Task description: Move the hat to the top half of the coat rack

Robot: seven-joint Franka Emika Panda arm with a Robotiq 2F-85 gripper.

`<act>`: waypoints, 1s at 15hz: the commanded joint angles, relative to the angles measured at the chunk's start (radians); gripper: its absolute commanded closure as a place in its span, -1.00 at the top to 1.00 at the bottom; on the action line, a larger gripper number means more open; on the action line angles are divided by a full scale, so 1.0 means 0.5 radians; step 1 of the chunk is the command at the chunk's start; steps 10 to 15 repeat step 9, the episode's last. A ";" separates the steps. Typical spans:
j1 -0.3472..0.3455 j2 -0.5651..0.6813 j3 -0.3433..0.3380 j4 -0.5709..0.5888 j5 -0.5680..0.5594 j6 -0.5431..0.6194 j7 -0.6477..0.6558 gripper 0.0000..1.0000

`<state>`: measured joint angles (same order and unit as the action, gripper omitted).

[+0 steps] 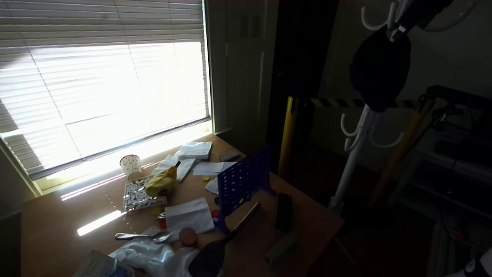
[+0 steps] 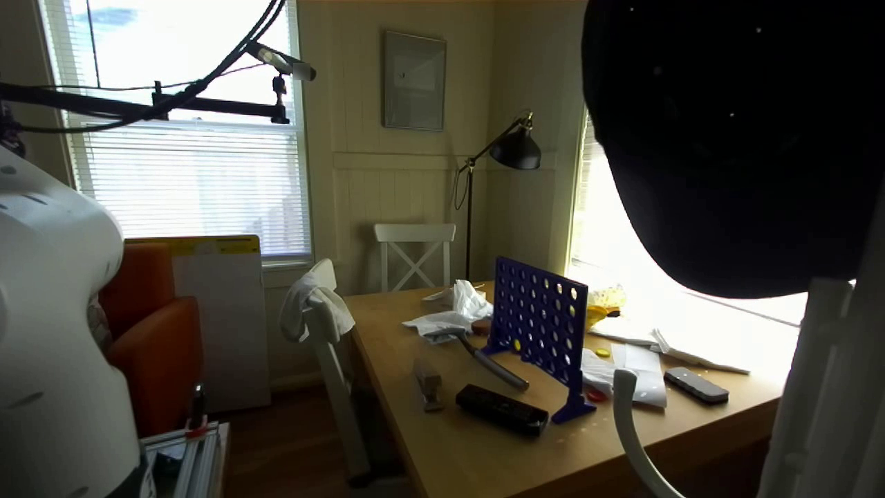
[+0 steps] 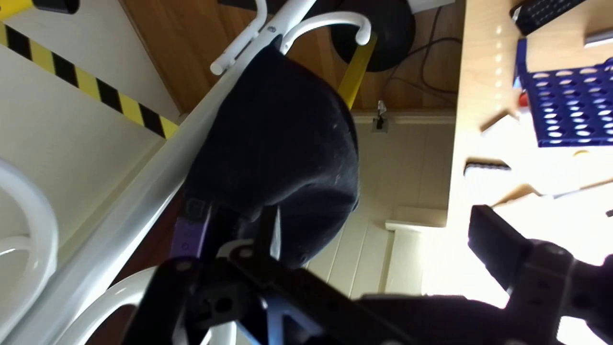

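The hat [image 1: 380,69], a dark soft dome, hangs against the white coat rack [image 1: 351,173], just under its upper hooks and above its lower hooks. In an exterior view the hat [image 2: 733,152] fills the upper right in front of the rack's pole [image 2: 805,401]. My gripper [image 1: 401,30] is at the hat's upper end. In the wrist view my gripper [image 3: 376,215] has its fingers wide apart with nothing between them. One finger overlaps the edge of the hat [image 3: 282,129] by a hook; whether they touch is unclear. The rack's pole [image 3: 143,201] runs diagonally behind the hat.
White hooks [image 3: 33,211] curve out close to the gripper. A table [image 2: 442,443] beside the rack holds a blue game grid [image 2: 539,318], a black remote [image 2: 501,408], papers and cutlery. A yellow post [image 1: 288,134] with striped tape stands behind the rack.
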<state>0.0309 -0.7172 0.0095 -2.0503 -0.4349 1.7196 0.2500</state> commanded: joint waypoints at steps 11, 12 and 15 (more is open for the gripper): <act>-0.070 -0.079 0.078 -0.248 0.067 0.012 -0.080 1.00; -0.070 -0.079 0.078 -0.248 0.067 0.012 -0.080 1.00; -0.070 -0.079 0.078 -0.248 0.067 0.012 -0.080 1.00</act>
